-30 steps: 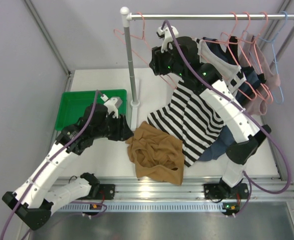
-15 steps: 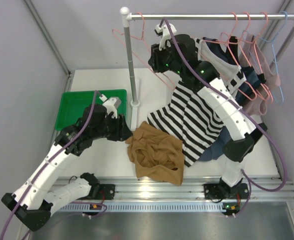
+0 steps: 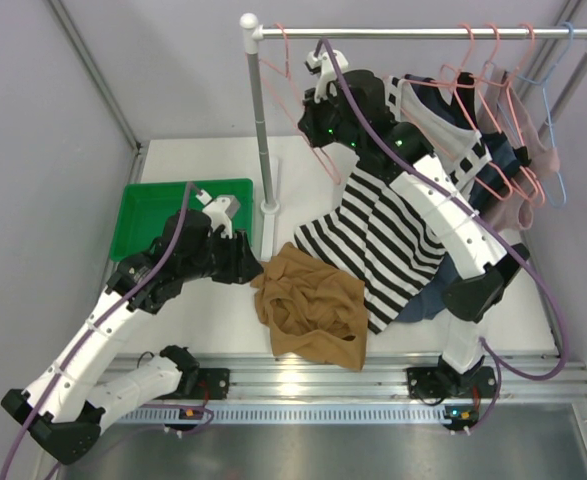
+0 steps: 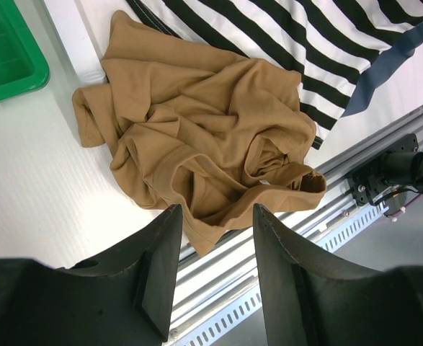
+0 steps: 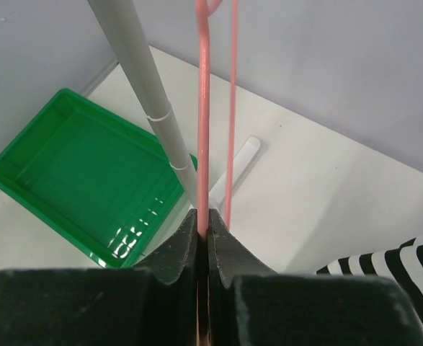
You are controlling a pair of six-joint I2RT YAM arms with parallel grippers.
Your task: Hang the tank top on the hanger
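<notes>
Green tray (image 3: 163,215) sits at the left of the table (image 3: 213,310). Beside it the left end effector (image 4: 212,216) hangs with its jaws apart, holding nothing, above the near edge of the tank top (image 4: 204,137). That tan top lies crumpled on the table by the front rail, touching the striped top (image 3: 383,240) on its right. Further back, the right end effector (image 5: 203,216) is clamped on the pink hanger (image 5: 203,108), whose hook is on the clothes rail (image 3: 393,33).

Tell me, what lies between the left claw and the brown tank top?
Nothing: in the left wrist view, the open left claw faces the tank top with no object in between.
</notes>
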